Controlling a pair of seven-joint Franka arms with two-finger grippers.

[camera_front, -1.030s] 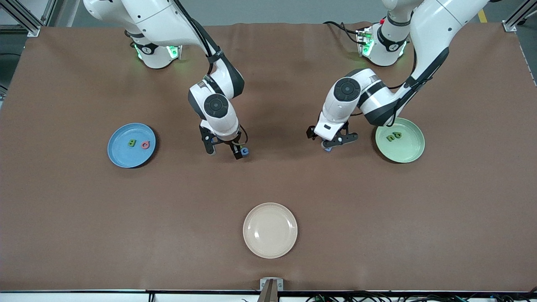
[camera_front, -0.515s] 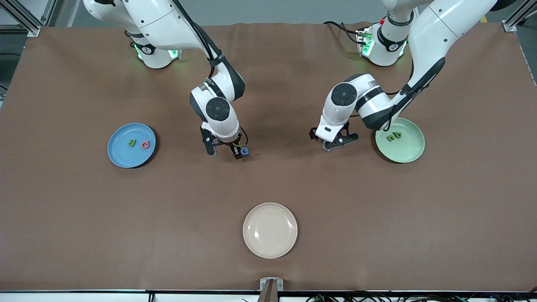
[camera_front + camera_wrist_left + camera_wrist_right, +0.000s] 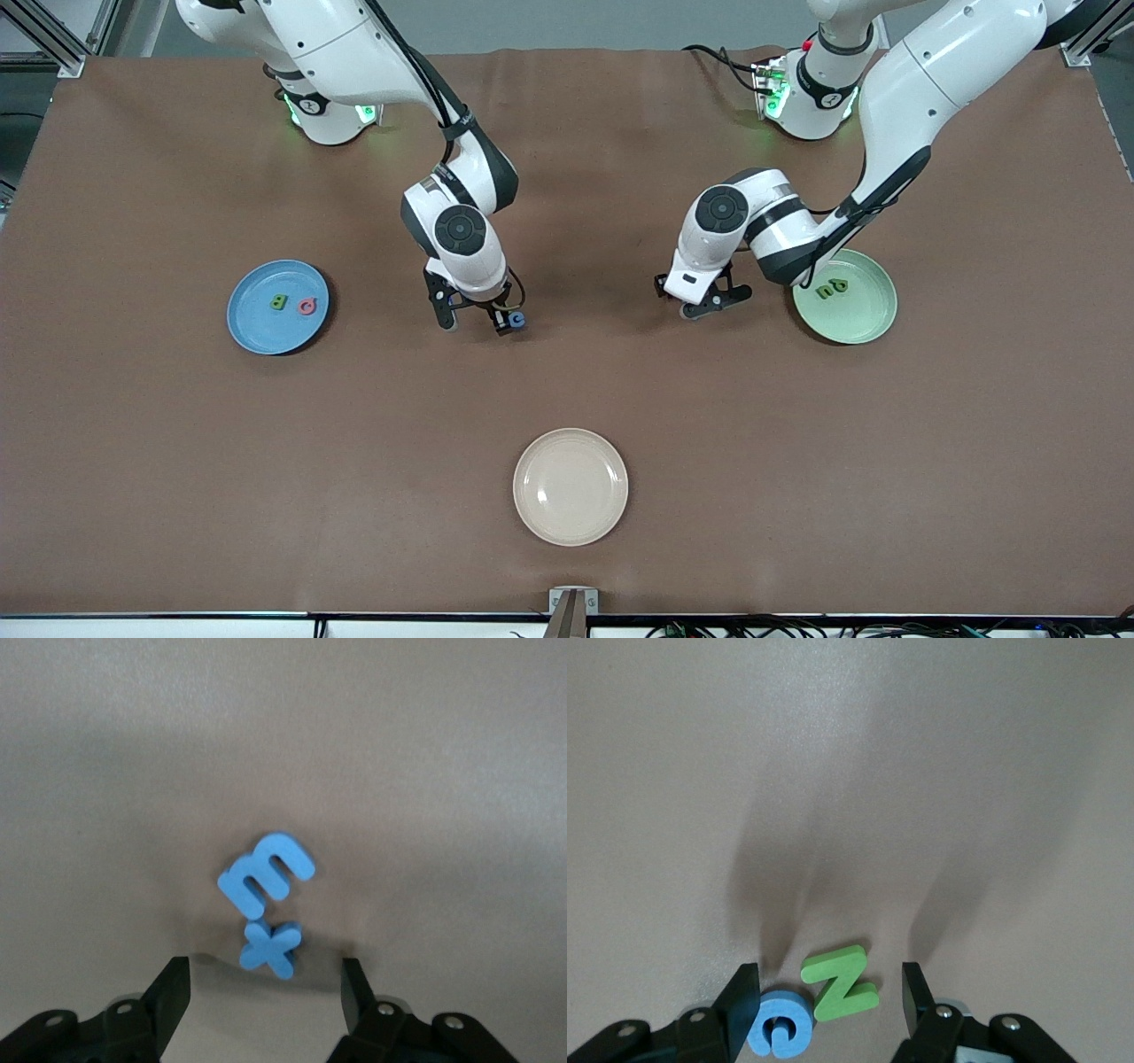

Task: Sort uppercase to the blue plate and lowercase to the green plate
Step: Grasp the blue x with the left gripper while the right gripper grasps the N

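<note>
While both grippers sit low on the table, the left gripper stands open around the blue x, the blue m touching it. The right gripper stands open around the green N, one finger against the blue G. B and Q lie on the blue plate, two green letters on the green plate.

— What is seen on the brown table surface?
— A blue m and a blue x are laid flat, touching each other.
— How is the left gripper positioned?
— Its fingers are spread apart, with the x located between them; no contact is seen.
</note>
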